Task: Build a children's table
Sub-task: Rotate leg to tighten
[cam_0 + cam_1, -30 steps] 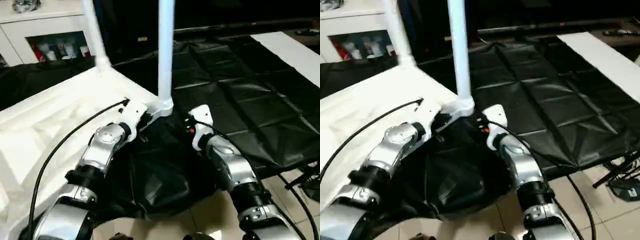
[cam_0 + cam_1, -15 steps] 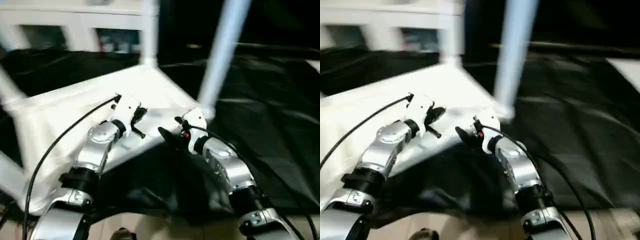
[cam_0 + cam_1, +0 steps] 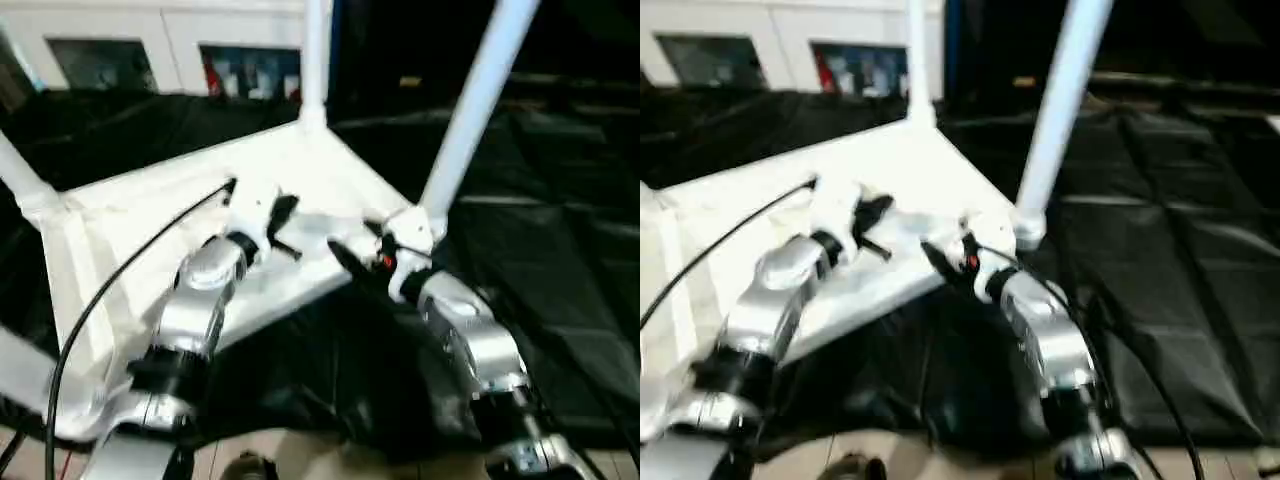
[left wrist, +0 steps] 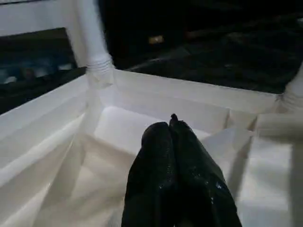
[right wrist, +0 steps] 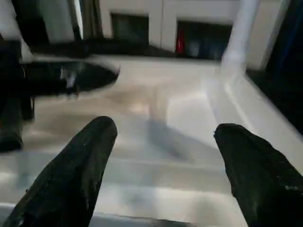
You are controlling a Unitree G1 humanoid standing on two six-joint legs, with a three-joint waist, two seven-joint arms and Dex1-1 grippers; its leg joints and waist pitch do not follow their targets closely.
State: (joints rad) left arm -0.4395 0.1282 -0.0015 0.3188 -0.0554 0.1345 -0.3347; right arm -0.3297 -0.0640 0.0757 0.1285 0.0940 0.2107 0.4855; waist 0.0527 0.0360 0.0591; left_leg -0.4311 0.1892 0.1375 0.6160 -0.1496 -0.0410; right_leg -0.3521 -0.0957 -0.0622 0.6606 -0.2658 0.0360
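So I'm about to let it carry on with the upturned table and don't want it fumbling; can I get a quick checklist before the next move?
1. Tabletop lying underside up: ok.
2. Near-corner leg seated in its socket: ok; it leans slightly.
3. Far-corner leg standing in its socket: ok.
4. Fourth leg fitted: ok.
5. Left gripper shut, holding nothing, over the ribbed underside: ok.
6. Right gripper open, empty, by the near edge: ok.
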